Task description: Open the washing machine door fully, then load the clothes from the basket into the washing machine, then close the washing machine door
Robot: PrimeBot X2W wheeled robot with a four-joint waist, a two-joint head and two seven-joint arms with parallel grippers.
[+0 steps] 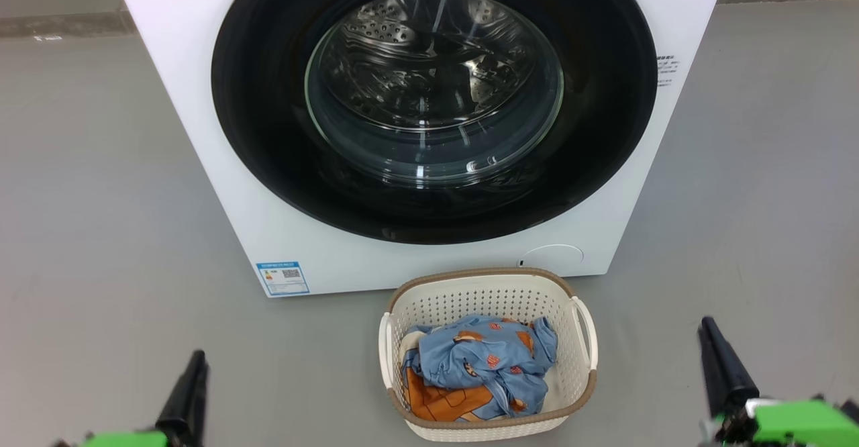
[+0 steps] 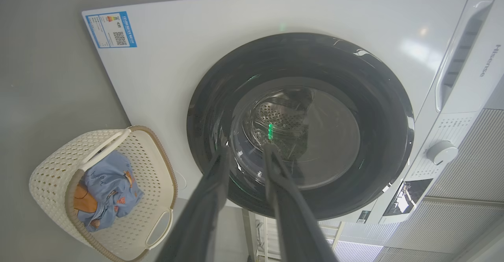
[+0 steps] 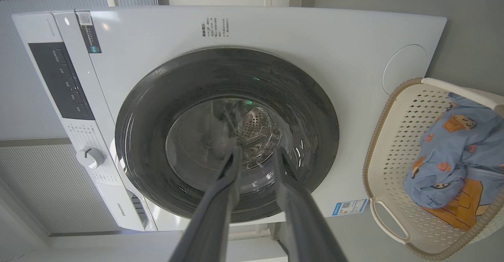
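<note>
The washing machine door (image 1: 268,131) is shut. The left gripper (image 2: 246,148) and right gripper (image 3: 258,152) hang parted and empty before the washing machine (image 1: 302,259). Best to catch the door's rim edge and swing it wide, clear of the basket (image 1: 480,274).

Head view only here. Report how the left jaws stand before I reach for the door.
Observer: The left gripper has its jaws slightly apart, nothing between them.
Operator: Now the right.
Observer: The right gripper matches: jaws parted, empty.
Operator: Tell me what my picture cuts off up top.
Observer: A white dial on the washing machine, beside a dark display strip.
</note>
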